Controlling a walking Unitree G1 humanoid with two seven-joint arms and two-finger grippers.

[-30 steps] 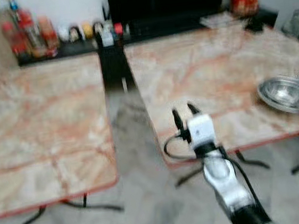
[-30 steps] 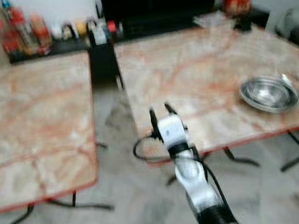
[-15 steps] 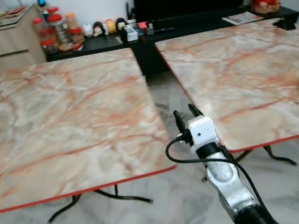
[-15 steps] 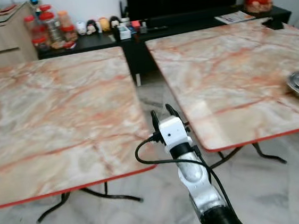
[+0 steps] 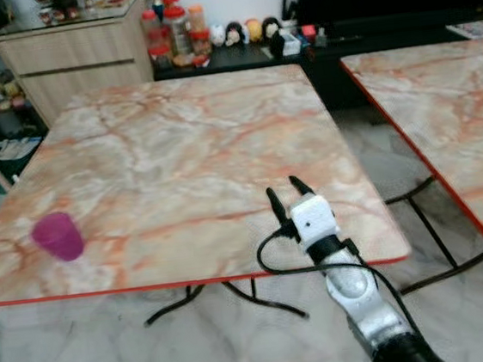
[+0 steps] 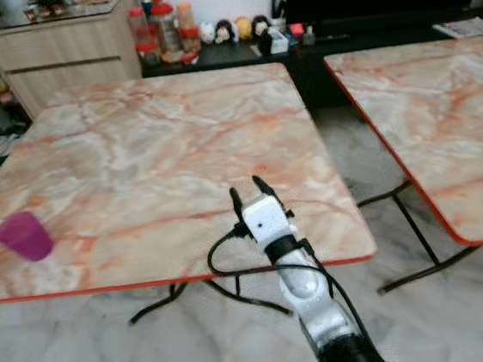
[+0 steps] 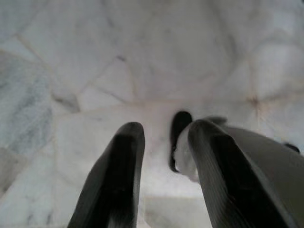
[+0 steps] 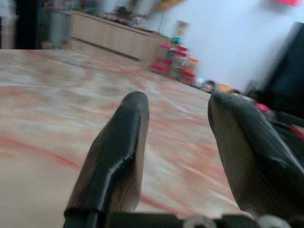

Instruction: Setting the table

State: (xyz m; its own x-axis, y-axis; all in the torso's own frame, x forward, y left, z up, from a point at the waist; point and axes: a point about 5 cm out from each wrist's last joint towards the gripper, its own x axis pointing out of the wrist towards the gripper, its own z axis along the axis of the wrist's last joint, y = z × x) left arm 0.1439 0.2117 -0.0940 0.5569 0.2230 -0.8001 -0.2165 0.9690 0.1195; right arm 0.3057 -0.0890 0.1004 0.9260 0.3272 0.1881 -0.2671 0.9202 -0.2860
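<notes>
Magenta cup (image 5: 57,237) swings into lower left on the table (image 5: 195,151) as the camera pans; right gripper (image 5: 287,190) jaws parted, empty, so pickup looks next.

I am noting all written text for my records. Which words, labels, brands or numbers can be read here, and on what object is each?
None can be read.
Jars on the black shelf: labels too small and blurred.
Paper at the far right: print too small.

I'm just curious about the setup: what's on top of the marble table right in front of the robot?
A purple cup stands near the marble table's near left corner. The right gripper hovers open above the near edge. The rest of the tabletop is bare.
</notes>
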